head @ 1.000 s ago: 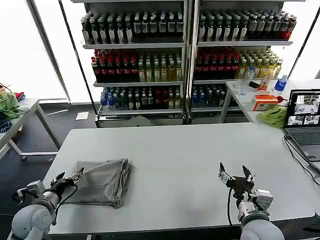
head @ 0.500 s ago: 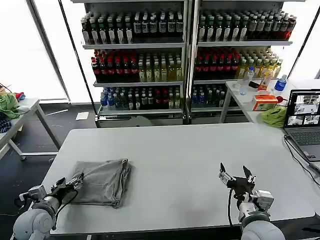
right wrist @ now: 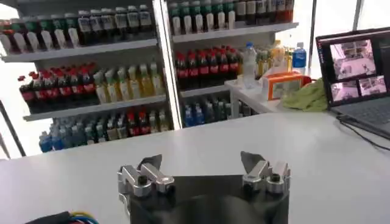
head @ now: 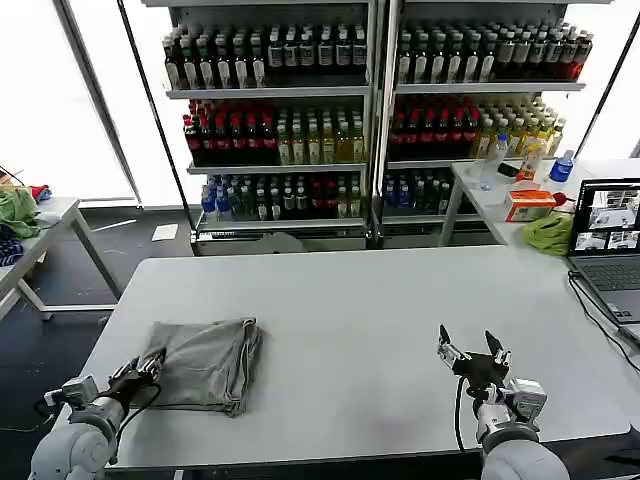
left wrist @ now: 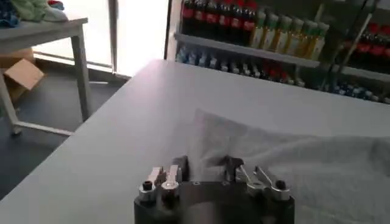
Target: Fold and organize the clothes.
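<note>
1. Lying folded on the table's [head: 360, 300] near-left part, the grey T-shirt [head: 205, 362] keeps within the edges.
2. Left claw [head: 147, 366] is shut on its near-left corner.
3. Right claw [head: 470, 350] hovers open, well apart, over bare table.

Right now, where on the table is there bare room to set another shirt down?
The widest bare patch lies between the folded T-shirt and the right gripper, running back to the table's far edge. The far left corner behind the T-shirt is bare too. It is tight at the right edge by the laptop and its cable, and around the left gripper at the T-shirt's near-left corner.
</note>
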Robot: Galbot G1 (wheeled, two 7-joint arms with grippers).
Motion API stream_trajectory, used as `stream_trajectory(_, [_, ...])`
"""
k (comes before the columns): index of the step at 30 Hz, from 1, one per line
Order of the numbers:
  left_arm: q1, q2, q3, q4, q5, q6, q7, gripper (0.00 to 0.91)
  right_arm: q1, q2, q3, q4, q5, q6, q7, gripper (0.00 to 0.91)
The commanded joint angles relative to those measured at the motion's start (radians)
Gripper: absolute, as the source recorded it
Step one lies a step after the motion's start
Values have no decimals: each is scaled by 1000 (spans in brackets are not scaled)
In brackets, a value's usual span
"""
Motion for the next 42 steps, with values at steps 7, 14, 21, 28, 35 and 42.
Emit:
stream_trajectory(7, [-2, 3, -11, 4, 10, -17, 17, 0, 2, -1, 2, -4, 0, 1, 1, 907])
stream_trajectory(14, [7, 63, -130, -14, -8, -27, 15, 0, 10, -6, 5, -6, 2, 0, 1, 907])
stream_trajectory(21, [28, 190, -297, 24, -20, -26, 15, 0, 25, -9, 0, -11, 11, -1, 1, 907])
stream_trajectory(28, [34, 305, -368, 93, -4, -40, 29, 0, 27, -9, -8, -10, 18, 0, 1, 907])
stream_trajectory(35, [19, 286, -352, 44, 16, -31, 32, 0, 16, -14, 4, 1, 25, 1, 2, 907])
stream_trajectory(42, [51, 194, -266, -70, 47, -25, 26, 0, 6, -12, 16, 2, 24, 1, 3, 907])
